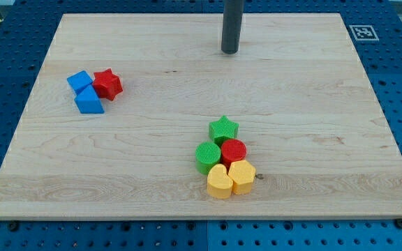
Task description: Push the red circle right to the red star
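Two clusters sit on the wooden board (187, 90): my tip (229, 51) stands alone near the view's top, touching nothing, well apart from both. The red circle (234, 151) is wedged among the green star (223, 129), green circle (207, 155) and a yellow heart and hexagon; the red star (107, 84) touches blue blocks (84, 91) at left.

You will find no readable words, brands or numbers here. The only sign is a small black-and-white square marker (361, 31), on the blue surface just outside the wooden board's top right corner.
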Robot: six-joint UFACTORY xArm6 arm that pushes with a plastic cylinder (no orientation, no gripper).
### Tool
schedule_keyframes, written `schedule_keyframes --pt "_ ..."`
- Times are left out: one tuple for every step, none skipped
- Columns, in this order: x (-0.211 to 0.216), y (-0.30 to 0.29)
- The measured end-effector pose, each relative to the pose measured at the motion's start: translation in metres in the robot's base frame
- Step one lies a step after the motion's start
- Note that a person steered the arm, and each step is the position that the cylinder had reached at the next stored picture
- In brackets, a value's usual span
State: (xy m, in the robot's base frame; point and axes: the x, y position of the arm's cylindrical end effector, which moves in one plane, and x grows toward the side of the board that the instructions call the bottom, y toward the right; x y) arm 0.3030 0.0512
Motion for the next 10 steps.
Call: schedule_keyframes --pt "0.0 0.0" --pt "0.023 -0.004" --pt "0.063 -0.006" --pt "0.088 0.024" --pt "0.109 0.003" --pt "0.124 -0.041" --pt "0.14 -0.078" --pt "0.17 -0.098" --pt "0.213 -0.109" --pt "0.262 -0.109"
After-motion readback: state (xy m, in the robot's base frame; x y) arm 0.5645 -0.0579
